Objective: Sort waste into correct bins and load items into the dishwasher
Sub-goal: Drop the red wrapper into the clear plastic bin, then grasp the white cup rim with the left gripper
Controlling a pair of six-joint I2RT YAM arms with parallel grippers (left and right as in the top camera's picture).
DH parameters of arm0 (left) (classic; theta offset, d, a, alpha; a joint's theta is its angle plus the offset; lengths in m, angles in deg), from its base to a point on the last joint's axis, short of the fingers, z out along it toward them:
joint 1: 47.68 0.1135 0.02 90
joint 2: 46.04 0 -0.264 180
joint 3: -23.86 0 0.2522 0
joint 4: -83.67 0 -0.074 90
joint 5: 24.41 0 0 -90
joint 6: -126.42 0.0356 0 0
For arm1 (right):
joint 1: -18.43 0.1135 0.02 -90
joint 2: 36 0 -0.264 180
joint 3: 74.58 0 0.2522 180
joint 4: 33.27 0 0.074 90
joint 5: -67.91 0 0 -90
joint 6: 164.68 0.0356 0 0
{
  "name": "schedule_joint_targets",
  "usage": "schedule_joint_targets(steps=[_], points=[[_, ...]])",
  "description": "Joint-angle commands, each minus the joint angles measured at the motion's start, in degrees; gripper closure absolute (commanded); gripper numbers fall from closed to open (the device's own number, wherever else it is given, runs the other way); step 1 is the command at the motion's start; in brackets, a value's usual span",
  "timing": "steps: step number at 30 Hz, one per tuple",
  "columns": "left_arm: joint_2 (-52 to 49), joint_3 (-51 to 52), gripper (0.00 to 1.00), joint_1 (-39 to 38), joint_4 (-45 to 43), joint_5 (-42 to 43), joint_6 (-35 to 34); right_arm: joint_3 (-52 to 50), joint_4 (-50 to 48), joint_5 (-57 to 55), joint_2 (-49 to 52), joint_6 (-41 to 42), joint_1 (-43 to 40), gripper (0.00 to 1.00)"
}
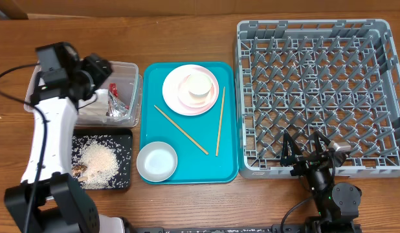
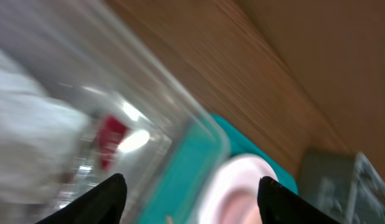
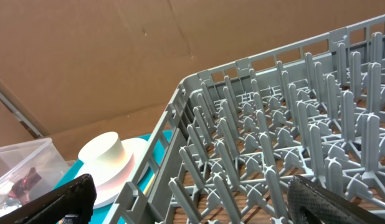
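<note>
Probably lab: wooden table [image 1: 187, 32], cardboard backdrop [image 3: 86, 50]

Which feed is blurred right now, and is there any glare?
Left wrist view: heavily motion-blurred, the clear tub smeared with bright glare spots on its wall, the foil wrapper just a red smudge. Right wrist view: the dish rack is sharp. Overhead view: sharp and evenly lit.

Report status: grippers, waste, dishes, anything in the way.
Left gripper open over clear tub; right gripper open at dish rack. Napkin, wrapper in tub; rice in black tray. Plate, white bowl, chopsticks on teal tray.
</note>
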Motion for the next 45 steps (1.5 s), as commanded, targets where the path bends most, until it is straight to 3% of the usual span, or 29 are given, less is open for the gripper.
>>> schedule_joint_targets(steps=[1,4,9,15,28,30,32,38,45], points=[[0.90,-0.66,0.38,-7.23,-1.20,8.11,2.99,-0.11,-0.46,-0.44,-0.39,0.24,0.26,0.00],[0.74,-0.66,0.40,-13.68,-3.08,4.15,2.99,-0.11,-0.44,-0.44,-0.39,0.24,0.26,0.00],[-0.31,-0.66,0.41,-26.71,-5.01,-11.69,2.97,-0.11,-0.44,-0.44,-0.39,0.24,0.26,0.00],[-3.52,-0.66,0.38,-33.73,-6.10,-18.53,2.95,-0.11,-0.46,-0.44,-0.39,0.24,0.26,0.00],[-12.24,-0.66,0.50,-34.62,-6.71,-18.64,1.20,-0.11,-0.46,-0.44,-0.39,0.24,0.26,0.00],[-12.87,-0.63,0.58,-34.62,-6.58,-18.67,1.22,-0.11,-0.46,-0.44,-0.39,0.24,0.26,0.00],[-12.94,-0.66,0.71,-34.62,-6.40,-18.67,1.22,-0.11,-0.44,-0.44,-0.39,0.26,0.26,0.00],[-12.74,-0.68,0.93,-34.62,-6.40,-18.69,1.22,-0.11,-0.46,-0.44,-0.39,0.24,0.26,0.00],[-12.70,-0.68,0.96,-34.53,-3.52,-18.71,1.22,-0.11,-0.46,-0.44,-0.39,0.24,0.26,0.00]])
